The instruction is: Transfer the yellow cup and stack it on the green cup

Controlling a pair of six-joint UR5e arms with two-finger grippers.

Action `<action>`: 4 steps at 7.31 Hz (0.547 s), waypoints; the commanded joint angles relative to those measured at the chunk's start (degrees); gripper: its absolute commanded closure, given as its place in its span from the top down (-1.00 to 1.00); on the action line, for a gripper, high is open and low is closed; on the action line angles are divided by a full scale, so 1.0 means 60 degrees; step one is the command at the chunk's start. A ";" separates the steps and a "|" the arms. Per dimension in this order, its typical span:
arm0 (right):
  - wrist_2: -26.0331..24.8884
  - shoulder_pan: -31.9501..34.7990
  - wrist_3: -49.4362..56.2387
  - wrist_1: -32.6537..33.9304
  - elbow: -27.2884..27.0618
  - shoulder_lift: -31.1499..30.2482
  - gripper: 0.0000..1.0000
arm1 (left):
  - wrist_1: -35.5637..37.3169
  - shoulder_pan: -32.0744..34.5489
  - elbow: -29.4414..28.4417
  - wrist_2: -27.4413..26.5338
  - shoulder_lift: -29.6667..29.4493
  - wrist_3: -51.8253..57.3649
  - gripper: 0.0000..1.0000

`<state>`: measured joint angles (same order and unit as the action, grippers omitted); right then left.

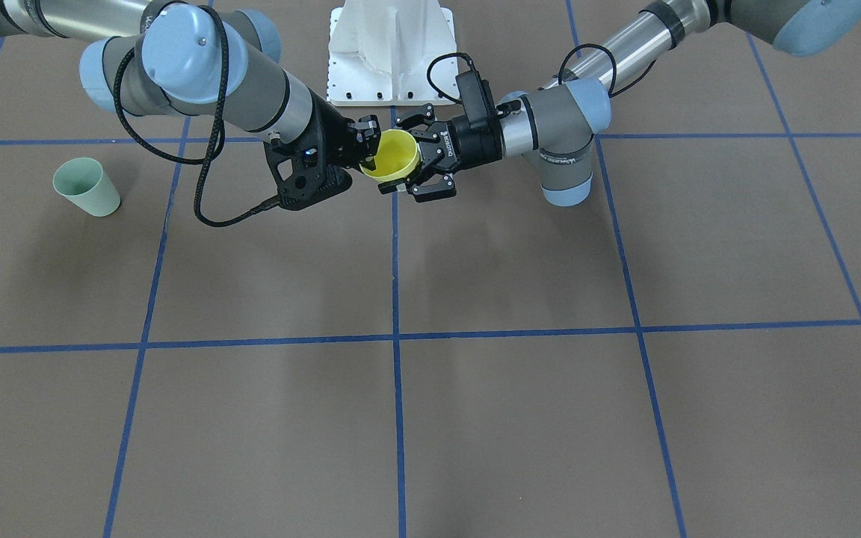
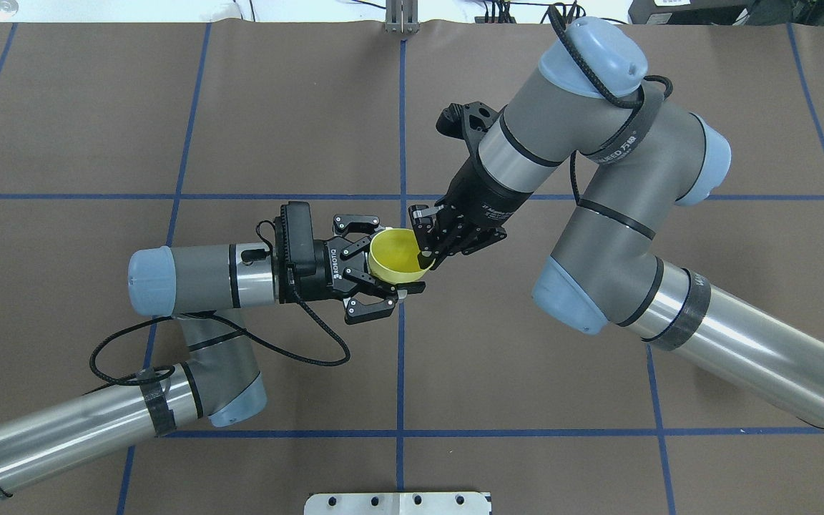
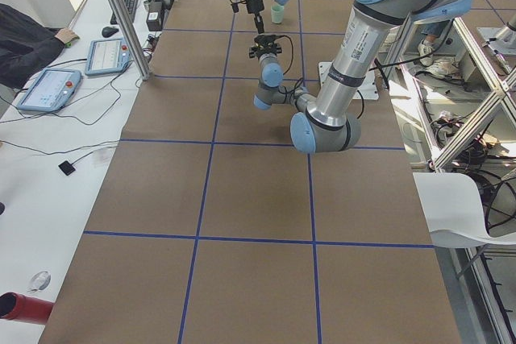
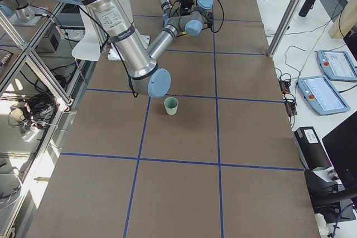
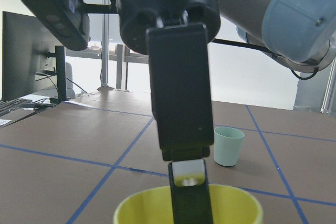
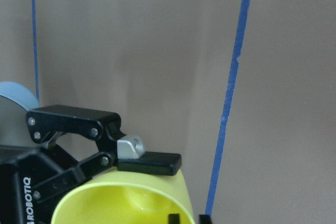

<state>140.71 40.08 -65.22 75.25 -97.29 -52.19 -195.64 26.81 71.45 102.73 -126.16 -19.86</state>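
— What's the setting?
— A broad brown table (image 1: 475,418) gridded with blue tape lines (image 1: 397,261). A white base plate (image 1: 391,52) sits at 12 o'clock in the front-facing view, and a white bench (image 3: 48,199) runs alongside in the left view.
— And the count?
— Two grey-and-silver arms, the left arm (image 2: 190,279) and the right arm (image 2: 598,214). Two black two-finger tools. Two cups, one of each colour.
— Where's the yellow one?
— The small, tapered, bright yellow plastic cup (image 2: 394,252) is between the tools, over the centre tape line. Its mouth is up and its long axis roughly upright. The right tool (image 2: 428,254) is closing on its rim at 3 o'clock in the overhead view, one finger inside. The left tool (image 2: 395,260) brackets its wall from 9 o'clock. One pad touches, but whether it clamps I cannot tell.
— The other?
— The pale mint-green plastic cup (image 1: 88,188) stands upright on the table, mouth up. In the front-facing view it is at 9 o'clock from the yellow cup, well apart.
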 commanded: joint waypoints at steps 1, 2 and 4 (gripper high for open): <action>-0.0015 -0.0001 0.0001 -0.0018 -0.0015 -0.0003 -1.00 | -0.0001 -0.0001 0.0015 0.0002 -0.0009 0.0000 -1.00; 0.0000 -0.0001 0.0001 -0.0018 -0.0029 -0.0003 -1.00 | 0.0014 -0.0001 0.0030 0.0002 -0.0009 0.0014 -0.07; 0.0000 0.0014 0.0001 -0.0018 -0.0044 -0.0003 -1.00 | 0.0014 -0.0001 0.0030 -0.0013 -0.0053 0.0000 0.66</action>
<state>140.70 40.14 -65.21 75.15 -97.50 -52.23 -195.57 26.81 71.61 102.72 -126.29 -19.80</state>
